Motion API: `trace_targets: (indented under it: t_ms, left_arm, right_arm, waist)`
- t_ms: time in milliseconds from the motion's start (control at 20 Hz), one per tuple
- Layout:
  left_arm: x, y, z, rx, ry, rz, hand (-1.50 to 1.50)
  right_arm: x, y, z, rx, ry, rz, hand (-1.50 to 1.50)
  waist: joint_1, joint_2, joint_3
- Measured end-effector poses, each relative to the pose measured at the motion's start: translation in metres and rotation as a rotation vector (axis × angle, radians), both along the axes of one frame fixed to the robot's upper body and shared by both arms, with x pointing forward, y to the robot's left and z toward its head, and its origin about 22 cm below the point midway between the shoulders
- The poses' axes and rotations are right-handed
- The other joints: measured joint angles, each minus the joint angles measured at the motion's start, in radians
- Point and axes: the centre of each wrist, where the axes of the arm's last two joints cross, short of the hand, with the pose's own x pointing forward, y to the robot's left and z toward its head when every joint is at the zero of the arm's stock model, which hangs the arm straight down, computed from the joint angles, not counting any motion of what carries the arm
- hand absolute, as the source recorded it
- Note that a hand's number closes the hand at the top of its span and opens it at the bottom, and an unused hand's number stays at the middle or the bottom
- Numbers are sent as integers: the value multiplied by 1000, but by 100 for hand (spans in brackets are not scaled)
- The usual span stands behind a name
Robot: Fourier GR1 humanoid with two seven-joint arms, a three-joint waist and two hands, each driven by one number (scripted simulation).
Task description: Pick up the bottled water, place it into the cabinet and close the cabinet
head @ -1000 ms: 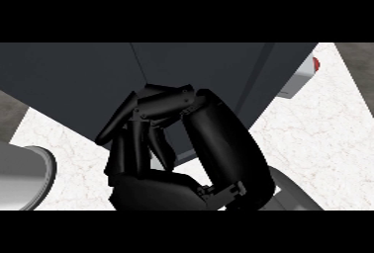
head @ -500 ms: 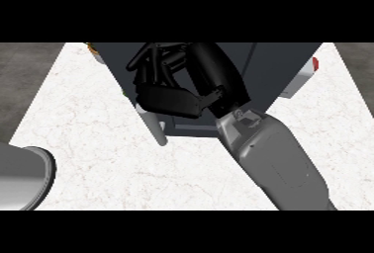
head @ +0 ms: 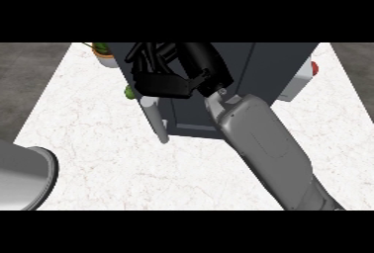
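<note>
A dark grey cabinet [head: 274, 69] stands at the back of the white marble counter [head: 110, 148]. Its front door panel [head: 191, 116] carries a pale grey bar handle [head: 157, 121] at its left edge. My right hand [head: 166, 84] lies against the upper part of that door, its fingers [head: 152, 55] curled over to the left and holding nothing. The grey right forearm [head: 263, 143] runs up from the lower right. No bottled water shows; the hand and the door hide the cabinet's inside. My left hand is out of sight.
A potted plant [head: 104, 51] stands at the back left of the cabinet, and a small green thing [head: 128, 92] peeks out beside the door. A white appliance with a red knob [head: 305, 79] sits right of the cabinet. A large grey rounded shape [head: 22, 180] fills the lower left corner.
The right hand has moved away from the camera and up toward the cabinet's top. The door with its handle now shows below the hand, with more of the counter visible.
</note>
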Motion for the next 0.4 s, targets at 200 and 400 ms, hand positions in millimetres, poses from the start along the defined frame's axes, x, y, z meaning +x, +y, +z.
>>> trace_targets:
  t_ms: [200,400]
  left_arm:
    - [4,-1,4,-7,-12,-20,150]
    - [5,0,8,-6,-13,-34,150]
  right_arm:
    - [8,-1,-4,4,-20,20,150]
    - [13,-1,-7,6,-31,28,150]
  waist:
    - [11,-6,-5]
    - [17,-10,-5]
